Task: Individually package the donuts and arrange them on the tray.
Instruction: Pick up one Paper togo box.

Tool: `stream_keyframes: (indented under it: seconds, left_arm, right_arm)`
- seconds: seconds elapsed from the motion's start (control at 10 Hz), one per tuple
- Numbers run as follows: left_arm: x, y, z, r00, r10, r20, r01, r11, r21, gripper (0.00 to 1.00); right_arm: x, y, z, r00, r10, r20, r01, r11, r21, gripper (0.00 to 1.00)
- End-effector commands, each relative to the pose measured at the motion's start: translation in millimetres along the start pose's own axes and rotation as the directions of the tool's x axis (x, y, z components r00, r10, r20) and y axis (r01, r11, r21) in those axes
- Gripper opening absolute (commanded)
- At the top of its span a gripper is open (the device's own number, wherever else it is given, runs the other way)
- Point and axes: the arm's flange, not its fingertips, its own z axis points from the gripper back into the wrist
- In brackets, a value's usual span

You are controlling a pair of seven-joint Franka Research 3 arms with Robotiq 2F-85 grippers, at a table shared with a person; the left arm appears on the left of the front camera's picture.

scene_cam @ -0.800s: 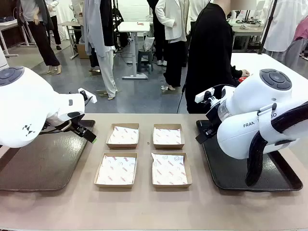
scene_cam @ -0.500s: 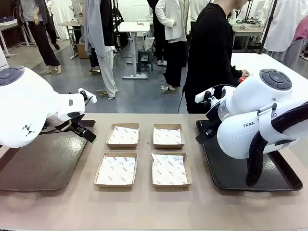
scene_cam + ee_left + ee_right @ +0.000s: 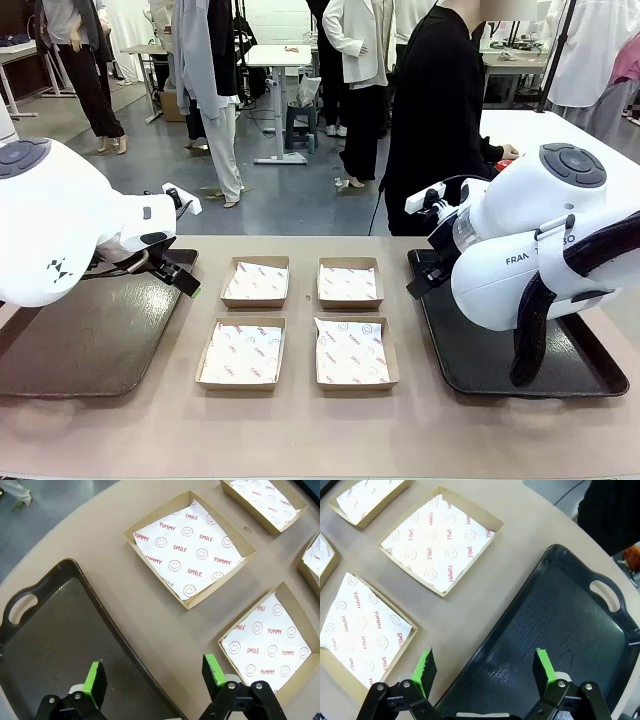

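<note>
No donuts are in view. Four shallow cardboard boxes lined with printed paper lie empty in a two-by-two block mid-table: far left (image 3: 255,281), far right (image 3: 349,283), near left (image 3: 241,352), near right (image 3: 352,352). My left gripper (image 3: 155,680) hangs open over the inner rim of the brown tray (image 3: 50,630), green pads wide apart and nothing between them. It also shows in the front view (image 3: 178,275). My right gripper (image 3: 485,672) is open above the edge of the dark tray (image 3: 560,625), holding nothing.
The brown tray (image 3: 90,350) lies at the table's left and the dark tray (image 3: 480,370) at its right, both bare. A person in black (image 3: 435,110) stands at the far side. By their hand is a small red thing (image 3: 503,163) I cannot identify.
</note>
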Motion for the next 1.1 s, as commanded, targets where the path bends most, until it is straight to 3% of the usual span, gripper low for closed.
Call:
stream_keyframes:
  seconds: [0.0, 0.6, 0.7, 1.0]
  left_arm:
    - [-0.1, 0.2, 0.0, 1.000, 0.000, 0.000, 0.000, 1.000, 0.000, 1.00]
    - [-0.1, 0.2, 0.0, 1.000, 0.000, 0.000, 0.000, 1.000, 0.000, 1.00]
    - [0.0, -0.1, 0.0, 1.000, 0.000, 0.000, 0.000, 1.000, 0.000, 1.00]
    - [-46.6, -2.9, 67.8, 0.993, 0.028, -0.111, -0.036, 0.997, -0.068, 1.00]
  right_arm:
    - [0.0, 0.1, 0.0, 1.000, 0.000, 0.000, 0.000, 1.000, 0.000, 1.00]
    - [0.0, 0.0, 0.0, 1.000, 0.000, 0.000, 0.000, 1.000, 0.000, 1.00]
    - [-0.2, 5.1, 6.0, 0.997, -0.032, -0.065, 0.034, 0.999, 0.026, 1.00]
    - [-35.8, 31.6, 85.3, 0.983, -0.006, -0.181, 0.020, 0.997, 0.073, 1.00]
